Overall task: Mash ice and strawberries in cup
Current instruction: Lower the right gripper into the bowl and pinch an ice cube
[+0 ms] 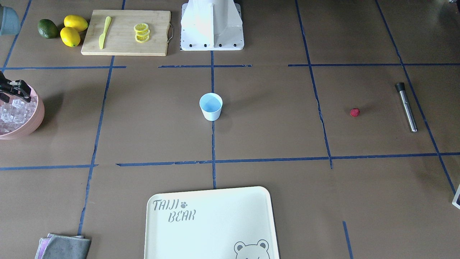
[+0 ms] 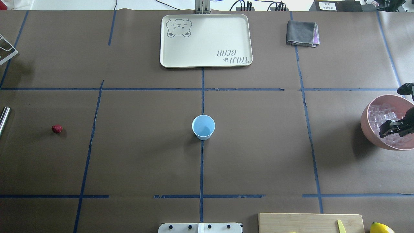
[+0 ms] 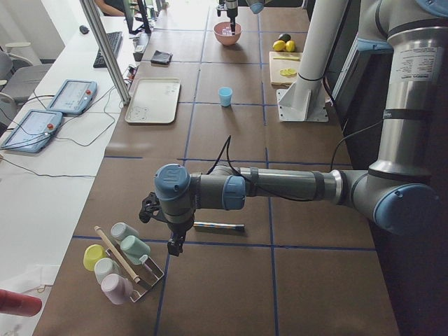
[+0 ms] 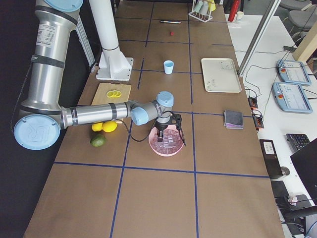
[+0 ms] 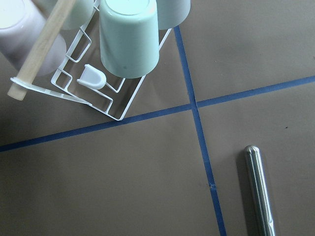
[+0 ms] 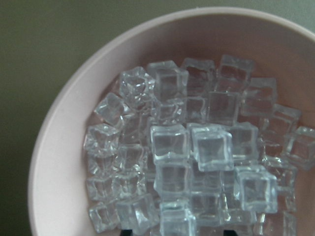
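The pale blue cup (image 1: 211, 106) stands upright at the table's centre, also in the overhead view (image 2: 203, 127). The red strawberry (image 1: 354, 112) lies alone on the table, far from the cup, on my left side (image 2: 57, 128). The ice (image 6: 197, 147) is heaped in the pink bowl (image 2: 367, 123) on my right side. My right gripper (image 2: 386, 129) hangs open just above the ice, its fingers spread. My left gripper (image 3: 171, 246) hovers near a steel muddler (image 5: 259, 191); I cannot tell whether it is open or shut.
A cream tray (image 2: 168, 61) lies at the far edge. A cutting board (image 1: 158, 36) with lemon slices (image 1: 142, 33) and a yellow knife sits near the base, lemons (image 1: 73, 30) beside it. A cup rack (image 5: 113, 105) stands by the muddler. A grey cloth (image 2: 302, 33) lies by the tray.
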